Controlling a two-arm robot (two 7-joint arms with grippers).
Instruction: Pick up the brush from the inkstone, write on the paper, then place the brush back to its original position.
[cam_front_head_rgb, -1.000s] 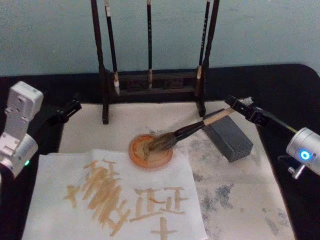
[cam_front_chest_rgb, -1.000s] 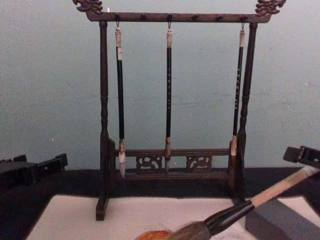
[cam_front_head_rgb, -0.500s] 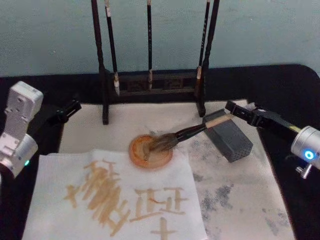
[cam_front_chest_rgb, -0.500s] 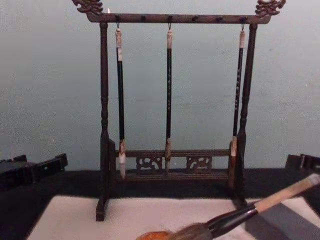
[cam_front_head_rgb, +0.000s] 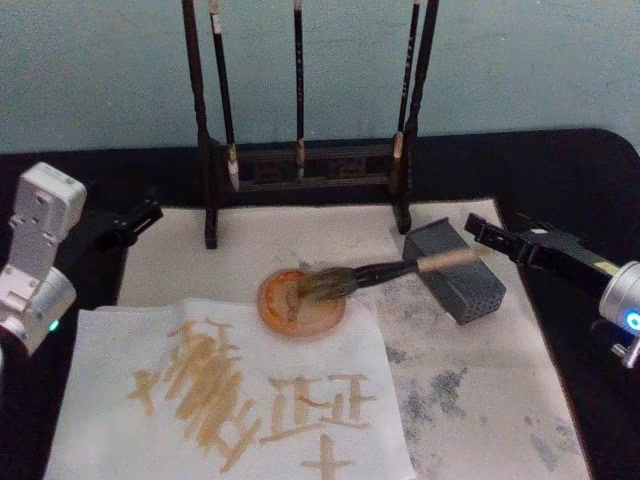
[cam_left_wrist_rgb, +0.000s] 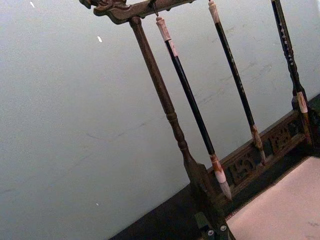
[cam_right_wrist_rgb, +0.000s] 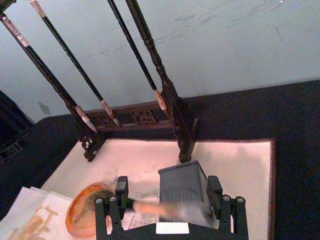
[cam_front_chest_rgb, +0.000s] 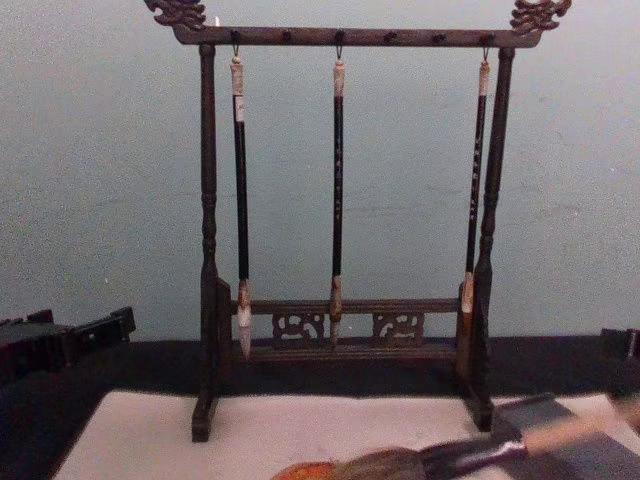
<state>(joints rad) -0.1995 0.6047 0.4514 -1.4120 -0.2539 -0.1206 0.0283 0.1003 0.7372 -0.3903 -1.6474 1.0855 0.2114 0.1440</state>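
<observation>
The brush (cam_front_head_rgb: 385, 268) lies with its bushy bristles in the round orange inkstone (cam_front_head_rgb: 300, 310) and its pale handle across a grey block (cam_front_head_rgb: 460, 275). In the chest view the brush (cam_front_chest_rgb: 480, 452) lies low at the bottom right. My right gripper (cam_front_head_rgb: 482, 232) is open, just right of the handle's end and apart from it. In the right wrist view its fingers (cam_right_wrist_rgb: 121, 187) stand wide apart above the blurred handle (cam_right_wrist_rgb: 150, 207). The paper (cam_front_head_rgb: 100, 345), marked with tan strokes, lies at the front left. My left gripper (cam_front_head_rgb: 140, 214) is parked at the table's left.
A dark wooden rack (cam_front_head_rgb: 300, 162) with three thin hanging brushes stands behind the inkstone. An off-white mat (cam_front_head_rgb: 480, 390) with grey stains covers the black table. The left gripper (cam_front_chest_rgb: 110, 325) shows at the chest view's left edge.
My right gripper has let go of the brush and drawn back to the right. The handle has dropped from a raised slant onto the grey block. The left arm has not moved.
</observation>
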